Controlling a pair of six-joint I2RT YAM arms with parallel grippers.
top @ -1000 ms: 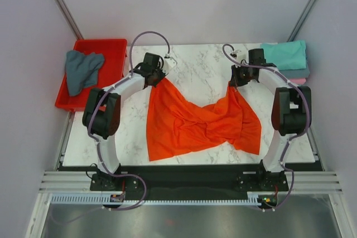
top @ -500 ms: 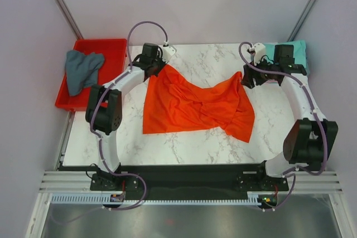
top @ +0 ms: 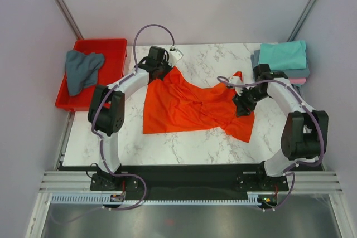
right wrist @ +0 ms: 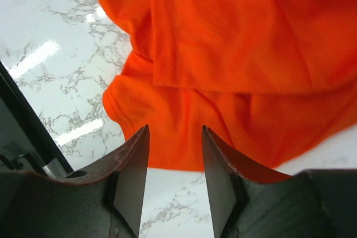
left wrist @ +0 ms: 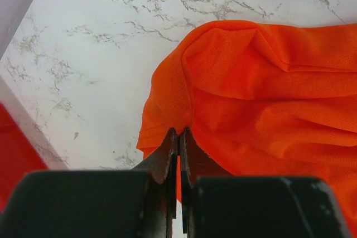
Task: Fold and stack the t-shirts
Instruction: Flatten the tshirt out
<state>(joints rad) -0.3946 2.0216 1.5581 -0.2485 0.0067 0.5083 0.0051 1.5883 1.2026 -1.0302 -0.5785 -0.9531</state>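
The bright orange-red t-shirt (top: 189,107) lies rumpled across the middle of the marble table (top: 212,143). My left gripper (top: 167,72) is shut on its far left corner, and the cloth shows pinched between the tips in the left wrist view (left wrist: 179,132). My right gripper (top: 244,104) is open and empty, just above the shirt's right part (right wrist: 234,43); in the right wrist view (right wrist: 175,132) its jaws stand wide apart over a hem. A folded teal shirt (top: 284,55) tops a stack with slate grey-blue (top: 257,59) and pink (top: 301,81) layers at the far right.
A red plastic tray (top: 111,45) stands at the far left, off the table's corner, with a crumpled grey-blue shirt (top: 82,69) in it. Purple walls and metal struts close in the back and sides. The black front rail runs along the near edge.
My right gripper has let go of the shirt's right corner, opened, and moved nearer over the cloth. The shirt's right side has dropped onto the table. My left gripper shifted slightly right, still gripping.
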